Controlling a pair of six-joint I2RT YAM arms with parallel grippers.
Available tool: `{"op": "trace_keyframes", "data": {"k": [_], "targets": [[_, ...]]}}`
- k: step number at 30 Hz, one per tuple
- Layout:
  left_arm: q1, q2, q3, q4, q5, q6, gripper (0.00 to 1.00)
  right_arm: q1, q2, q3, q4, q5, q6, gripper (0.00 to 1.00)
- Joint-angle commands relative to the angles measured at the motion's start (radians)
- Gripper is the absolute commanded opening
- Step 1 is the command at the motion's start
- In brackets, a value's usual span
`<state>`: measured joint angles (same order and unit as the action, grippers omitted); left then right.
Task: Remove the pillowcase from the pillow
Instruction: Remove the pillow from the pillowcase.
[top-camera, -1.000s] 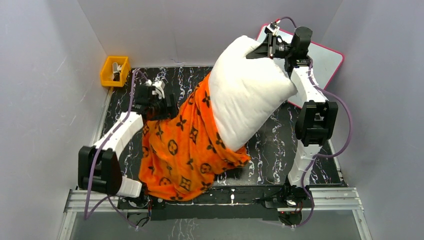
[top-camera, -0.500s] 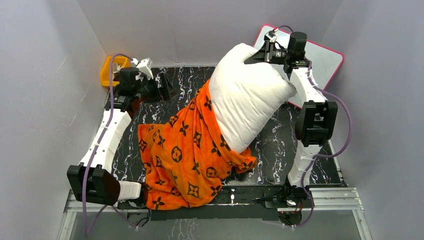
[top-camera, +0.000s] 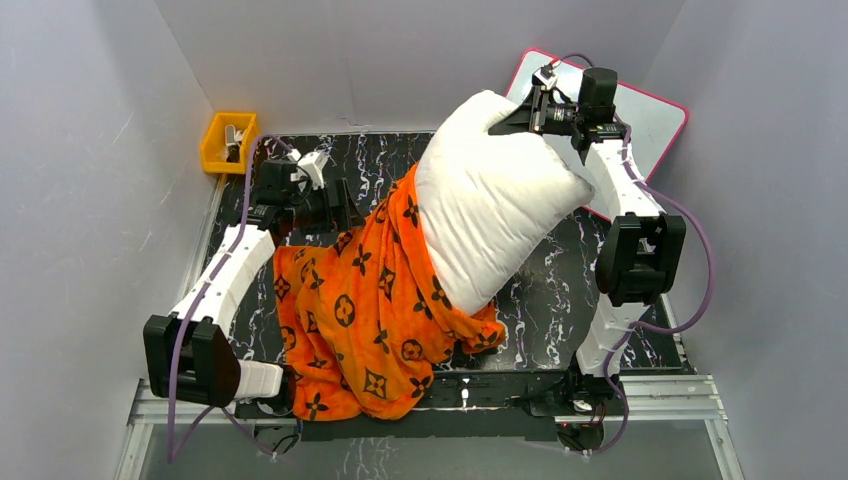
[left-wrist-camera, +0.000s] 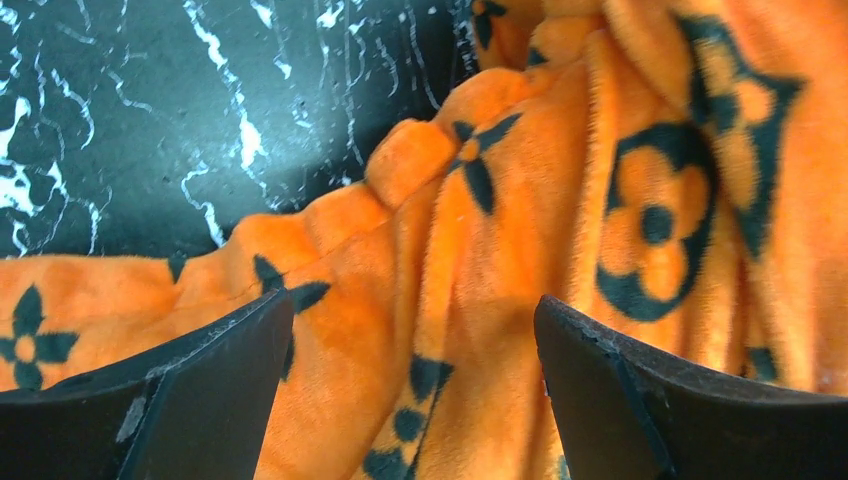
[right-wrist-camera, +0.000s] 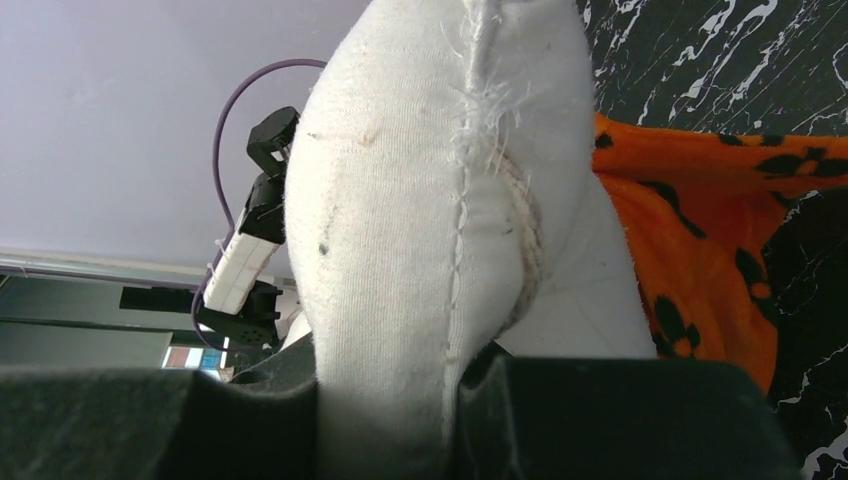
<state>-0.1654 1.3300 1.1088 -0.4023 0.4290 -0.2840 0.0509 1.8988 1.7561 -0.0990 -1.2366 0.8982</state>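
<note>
Our right fingers (top-camera: 522, 110) are closed tight on one corner of the pillow (top-camera: 490, 200) and hold it high above the far right part of the worktop (top-camera: 560, 300). In the right wrist view, that white corner is squeezed between the two dark fingers, and its frayed seam (right-wrist-camera: 465, 200) runs straight out from them. From the grip, the pillow slopes down and away from the right fingers toward our left arm. Most of it is bare and plump. Only the end farthest from the right fingers sits inside the pillowcase (top-camera: 360, 320).

Our left fingers (left-wrist-camera: 200, 390) stand wide apart with nothing gripped between them. They are low at the far edge of the pillowcase, and the orange fleece with its black flower and diamond motifs lies rumpled directly ahead of and below them. We cannot tell whether the tips touch the fabric. Past the cloth, farther out from the left fingers, the black marbled worktop shows bare.

The pillowcase is bunched around the pillow's lower end, to the right of the left fingers. From there it spreads back along our left arm to the near edge of the worktop.

A yellow bin (top-camera: 228, 142) sits in the far corner, to the left of the left fingers and apart from them. A pink-framed whiteboard (top-camera: 650, 110) leans just behind the right fingers.
</note>
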Motion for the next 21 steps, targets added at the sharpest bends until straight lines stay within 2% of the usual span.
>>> {"op": "trace_keyframes", "data": {"k": [1,4,7,9,11,12,16,21], "targets": [[0.001,-0.068,-0.047,-0.047,-0.044,0.024,0.88,0.009,-0.09,-0.002,0.049,0.007,0.01,0.0],[0.001,-0.09,-0.099,-0.047,0.005,0.021,0.86,0.009,-0.104,-0.049,0.162,-0.006,0.084,0.0],[0.001,-0.109,-0.153,-0.039,0.05,0.004,0.77,0.009,-0.112,-0.086,0.256,-0.014,0.149,0.0],[0.001,-0.117,-0.183,-0.035,0.062,0.001,0.57,0.01,-0.113,-0.092,0.271,-0.011,0.161,0.0],[0.003,-0.121,-0.2,-0.035,0.054,0.001,0.08,0.01,-0.115,-0.089,0.283,-0.011,0.173,0.0],[0.003,-0.12,-0.199,-0.046,0.032,0.003,0.0,0.008,-0.116,-0.088,0.292,-0.011,0.183,0.0],[0.044,-0.104,-0.14,-0.082,-0.083,0.049,0.0,-0.024,-0.137,-0.088,0.356,0.016,0.247,0.0],[0.222,0.005,-0.007,-0.103,-0.231,0.086,0.0,-0.135,-0.193,-0.132,0.587,0.089,0.436,0.0]]}}
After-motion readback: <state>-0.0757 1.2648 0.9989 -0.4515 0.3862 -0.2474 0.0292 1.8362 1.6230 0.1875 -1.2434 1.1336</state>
